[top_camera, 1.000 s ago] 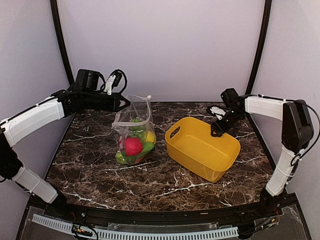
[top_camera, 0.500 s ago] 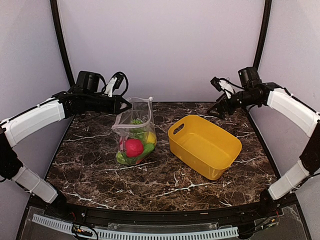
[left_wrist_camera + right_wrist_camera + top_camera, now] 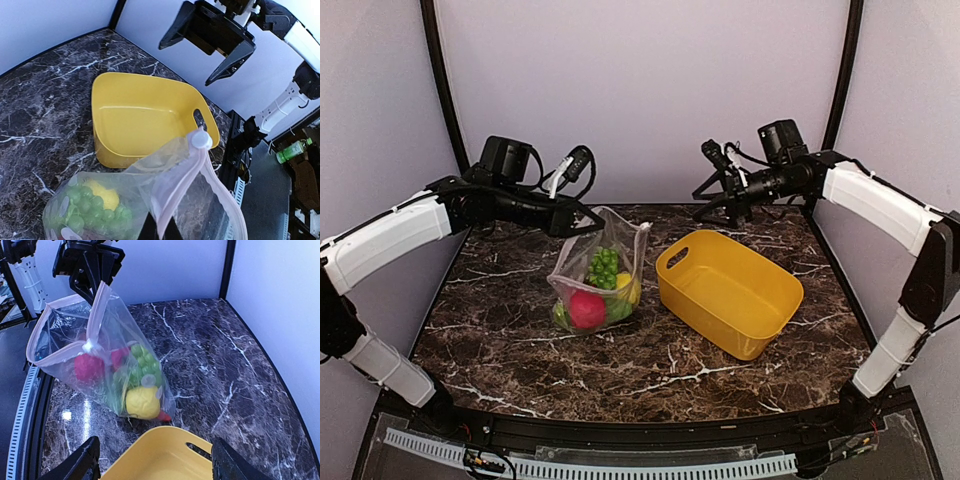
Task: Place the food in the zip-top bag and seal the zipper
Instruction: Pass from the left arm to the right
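The zip-top bag (image 3: 600, 282) stands on the marble table, holding the food: a red ball (image 3: 586, 309), green grapes (image 3: 604, 266) and a yellow lemon (image 3: 142, 402). My left gripper (image 3: 591, 222) is shut on the bag's upper edge, pinching the pinkish zipper (image 3: 176, 195) away from its white slider tab (image 3: 201, 139). In the right wrist view the bag's mouth (image 3: 40, 335) gapes in a loop. My right gripper (image 3: 706, 184) hangs open and empty in the air above the basket's back left corner, its fingertips (image 3: 83, 464) wide apart.
A yellow plastic basket (image 3: 760, 340) with nothing in it sits right of the bag, almost touching it. Purple walls close the back and sides. The table's dark front rail runs along the near edge.
My right arm has lifted off the basket and swung up and left toward the bag. My left gripper has carried the bag's top edge rightward, and the bag has shifted and slumped toward the basket.
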`<state>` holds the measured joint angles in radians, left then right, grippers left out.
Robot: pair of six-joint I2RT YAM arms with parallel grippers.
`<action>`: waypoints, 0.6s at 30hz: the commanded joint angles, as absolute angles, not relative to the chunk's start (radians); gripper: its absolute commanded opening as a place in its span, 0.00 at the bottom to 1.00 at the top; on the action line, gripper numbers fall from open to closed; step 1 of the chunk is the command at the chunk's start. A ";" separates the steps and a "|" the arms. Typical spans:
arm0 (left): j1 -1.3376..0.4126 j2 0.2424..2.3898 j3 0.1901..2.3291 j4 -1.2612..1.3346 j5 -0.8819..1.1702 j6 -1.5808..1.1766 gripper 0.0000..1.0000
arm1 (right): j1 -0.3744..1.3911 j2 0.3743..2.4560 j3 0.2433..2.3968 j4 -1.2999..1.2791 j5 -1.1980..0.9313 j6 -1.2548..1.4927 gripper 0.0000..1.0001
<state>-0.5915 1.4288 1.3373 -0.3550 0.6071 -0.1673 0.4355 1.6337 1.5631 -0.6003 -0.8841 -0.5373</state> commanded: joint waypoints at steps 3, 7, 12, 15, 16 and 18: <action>-0.642 1.451 1.397 -0.451 0.682 -0.092 0.01 | 0.552 1.672 1.629 -0.577 -0.877 -0.573 0.66; -0.647 1.461 1.411 -0.460 0.672 -0.085 0.01 | 0.615 1.693 1.643 -0.606 -0.839 -0.621 0.60; -0.647 1.461 1.416 -0.463 0.667 -0.078 0.01 | 0.641 1.657 1.580 -0.625 -0.855 -0.693 0.57; -0.647 1.461 1.416 -0.465 0.669 -0.075 0.01 | 0.645 1.654 1.556 -0.619 -0.830 -0.704 0.51; -0.647 1.461 1.417 -0.465 0.669 -0.075 0.01 | 0.646 1.654 1.551 -0.613 -0.827 -0.702 0.50; -0.647 1.462 1.417 -0.464 0.668 -0.075 0.01 | 0.653 1.659 1.544 -0.595 -0.805 -0.689 0.43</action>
